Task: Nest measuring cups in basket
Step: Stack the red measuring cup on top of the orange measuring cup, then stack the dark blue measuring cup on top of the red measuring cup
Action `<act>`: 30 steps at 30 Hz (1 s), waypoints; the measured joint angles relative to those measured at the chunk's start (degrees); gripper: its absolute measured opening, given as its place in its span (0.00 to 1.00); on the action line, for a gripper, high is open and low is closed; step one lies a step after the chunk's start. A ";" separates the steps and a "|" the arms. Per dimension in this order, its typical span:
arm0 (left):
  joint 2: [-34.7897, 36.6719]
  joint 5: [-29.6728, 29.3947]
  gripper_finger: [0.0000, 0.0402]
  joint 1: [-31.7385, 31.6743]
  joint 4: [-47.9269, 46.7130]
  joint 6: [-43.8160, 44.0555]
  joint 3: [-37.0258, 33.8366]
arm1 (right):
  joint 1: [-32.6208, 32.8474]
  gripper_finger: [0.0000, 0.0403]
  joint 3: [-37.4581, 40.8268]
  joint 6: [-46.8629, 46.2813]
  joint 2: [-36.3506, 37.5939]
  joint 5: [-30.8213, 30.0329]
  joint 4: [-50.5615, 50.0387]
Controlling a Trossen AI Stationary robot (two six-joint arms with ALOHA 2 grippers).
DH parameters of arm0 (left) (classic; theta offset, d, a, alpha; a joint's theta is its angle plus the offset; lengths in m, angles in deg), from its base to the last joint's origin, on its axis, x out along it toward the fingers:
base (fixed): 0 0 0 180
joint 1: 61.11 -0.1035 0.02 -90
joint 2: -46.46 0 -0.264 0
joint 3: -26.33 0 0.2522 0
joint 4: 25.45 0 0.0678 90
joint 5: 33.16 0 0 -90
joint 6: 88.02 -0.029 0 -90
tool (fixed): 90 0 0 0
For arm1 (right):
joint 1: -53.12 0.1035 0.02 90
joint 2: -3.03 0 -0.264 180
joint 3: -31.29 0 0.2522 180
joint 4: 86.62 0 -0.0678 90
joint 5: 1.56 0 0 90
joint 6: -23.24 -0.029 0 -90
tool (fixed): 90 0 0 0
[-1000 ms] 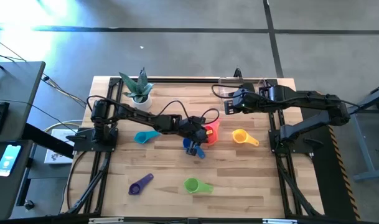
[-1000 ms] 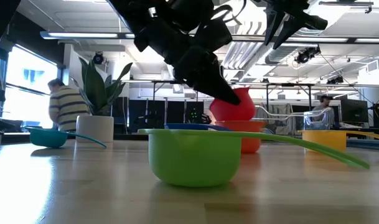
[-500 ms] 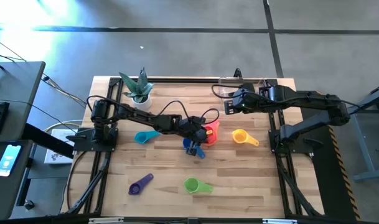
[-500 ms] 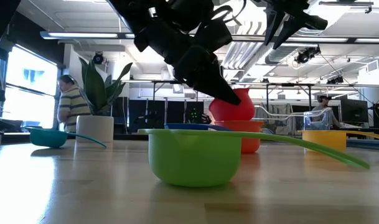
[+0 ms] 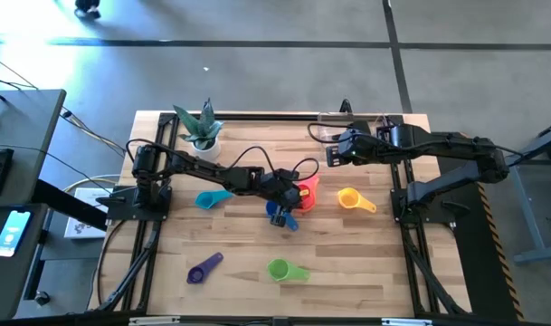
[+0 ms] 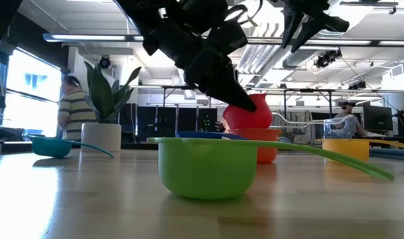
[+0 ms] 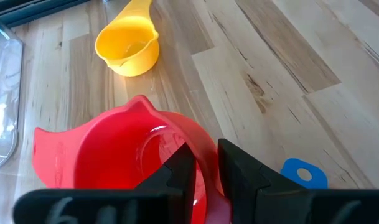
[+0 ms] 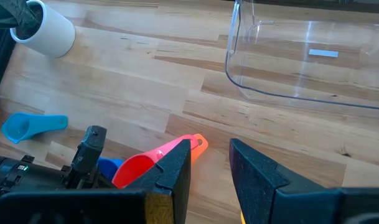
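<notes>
Left gripper is clamped on the rim of the red cup, tilted over the orange cup mid-table, beside the blue cup. Nearest the front edge we note the green cup and purple cup; farther back lie the teal cup and yellow cup. We count seven cups, none in the basket. At the far edge the clear basket holds nothing we can see. Right gripper hangs near it, fingers apart, holding nothing. One white plant pot stands at the far left. Beyond the table we see two people in the room.
</notes>
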 joint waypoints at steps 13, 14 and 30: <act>0.00 -0.13 0.15 -0.04 -0.05 4.50 0.00 | 0.01 0.25 0.01 0.02 0.00 0.31 0.00; 0.02 0.44 0.16 -0.04 -0.22 4.48 0.00 | 0.01 0.25 0.00 0.02 0.00 0.31 0.00; 0.36 -4.46 0.29 -0.03 -2.73 3.86 0.00 | 0.01 0.25 0.00 0.02 0.00 0.39 0.00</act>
